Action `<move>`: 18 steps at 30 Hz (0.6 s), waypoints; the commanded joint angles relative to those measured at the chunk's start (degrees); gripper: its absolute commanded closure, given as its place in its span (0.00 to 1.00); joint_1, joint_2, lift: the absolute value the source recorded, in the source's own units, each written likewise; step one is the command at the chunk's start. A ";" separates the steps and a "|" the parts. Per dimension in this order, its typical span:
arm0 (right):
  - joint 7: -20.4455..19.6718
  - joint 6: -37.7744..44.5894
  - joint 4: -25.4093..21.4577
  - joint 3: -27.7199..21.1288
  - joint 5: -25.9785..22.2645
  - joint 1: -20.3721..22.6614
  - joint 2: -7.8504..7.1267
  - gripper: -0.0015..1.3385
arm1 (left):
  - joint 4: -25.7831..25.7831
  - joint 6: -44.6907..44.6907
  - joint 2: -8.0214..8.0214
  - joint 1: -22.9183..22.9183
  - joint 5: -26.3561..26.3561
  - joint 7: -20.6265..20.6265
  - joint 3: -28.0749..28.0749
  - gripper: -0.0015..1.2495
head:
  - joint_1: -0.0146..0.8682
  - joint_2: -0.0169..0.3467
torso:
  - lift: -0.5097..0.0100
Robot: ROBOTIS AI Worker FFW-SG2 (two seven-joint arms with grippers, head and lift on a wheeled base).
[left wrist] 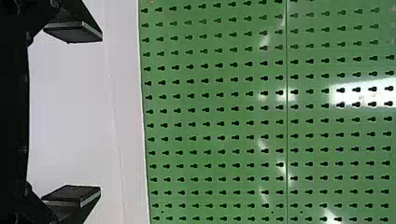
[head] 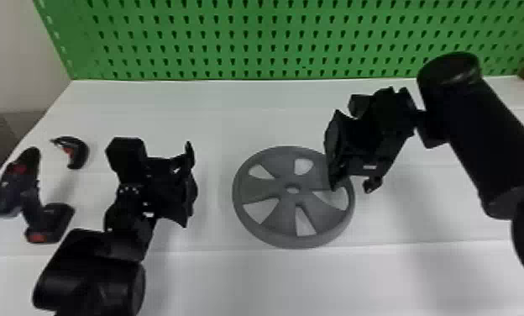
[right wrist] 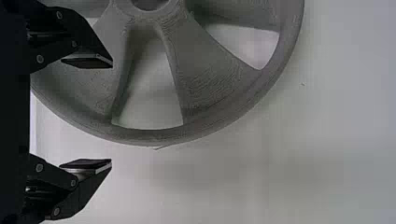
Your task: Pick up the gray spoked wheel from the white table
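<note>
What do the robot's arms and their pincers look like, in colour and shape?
The left arm and right arm are black, with thick, rounded segments. The left pincer and right pincer are black too, each having two flat fingers and small round joint pins.

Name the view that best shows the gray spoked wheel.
Head view: the gray spoked wheel shows nearly whole, hub included, though the black right gripper covers part of its rim. The right wrist view crops it close up; the left wrist view faces the green perforated panel.
</note>
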 commanded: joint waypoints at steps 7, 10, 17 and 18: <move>0.09 -2.02 -0.08 0.03 -0.01 0.74 0.08 0.38 | 0.09 0.00 0.00 -0.18 0.00 0.00 -0.26 0.10 | 0.89 0.14 | 0.77; 0.09 -3.16 -0.08 0.12 -0.01 1.36 -0.09 0.38 | 0.26 0.00 0.00 -0.26 0.00 0.00 -0.43 0.10 | 0.89 0.14 | 0.77; 0.09 -5.36 -0.08 0.82 1.30 2.33 -0.27 0.38 | 0.44 0.00 -0.09 -0.61 0.18 0.00 -0.79 0.10 | 0.89 0.14 | 0.77; 0.09 -5.54 -0.08 1.08 1.39 2.41 -0.27 0.37 | 0.44 0.00 -0.09 -0.61 0.18 0.00 -0.79 0.10 | 0.89 0.14 | 0.77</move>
